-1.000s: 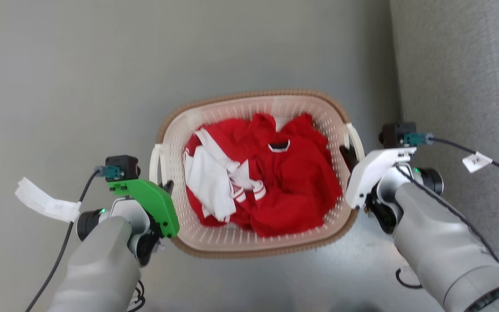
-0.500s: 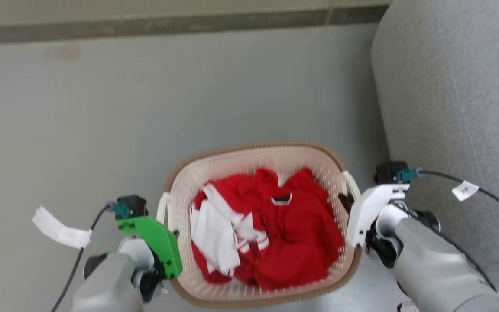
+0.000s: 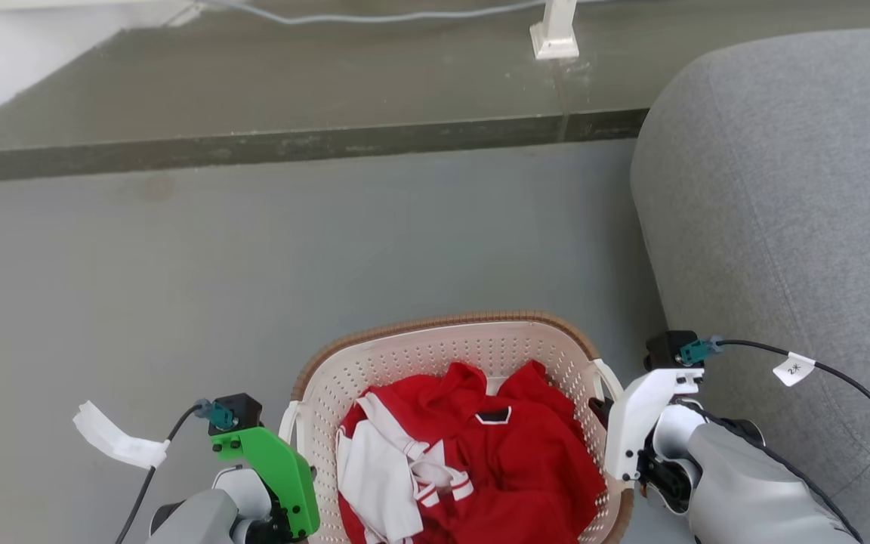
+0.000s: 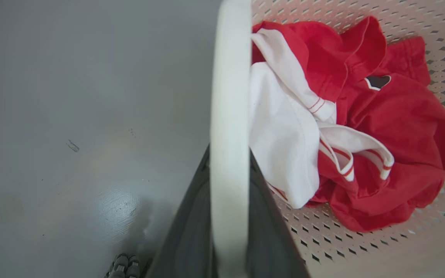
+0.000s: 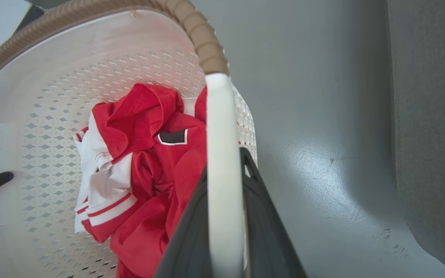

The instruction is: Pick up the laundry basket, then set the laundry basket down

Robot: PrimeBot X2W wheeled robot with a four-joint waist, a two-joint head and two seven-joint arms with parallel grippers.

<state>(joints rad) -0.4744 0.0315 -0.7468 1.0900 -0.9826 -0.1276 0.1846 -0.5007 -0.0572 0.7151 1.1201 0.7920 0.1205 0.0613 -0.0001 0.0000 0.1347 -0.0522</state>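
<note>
The laundry basket [image 3: 442, 326], cream perforated plastic with a brown woven rim, sits at the bottom middle of the head view and holds red and white clothes [image 3: 495, 468]. My left gripper [image 3: 300, 467], with a green housing, is shut on the basket's left white handle [image 4: 228, 96], which runs between its dark fingers [image 4: 191, 231]. At the opposite side, my right gripper [image 3: 600, 412] is shut on the right white handle [image 5: 218, 127]. The left wrist view has my left gripper [image 4: 228, 154] astride the handle, and the right wrist view shows my right gripper [image 5: 226, 158] the same way.
A grey sofa [image 3: 782, 189] stands close on the right of the basket. Grey floor [image 3: 254, 264] stretches ahead to a dark raised ledge [image 3: 291, 143] with a white post foot [image 3: 553, 34] and a cable on it.
The head camera has tilted up, so basket and grippers sit lower in the picture, and the ledge and more of the sofa have come into view. Both grippers stay shut on the handles.
</note>
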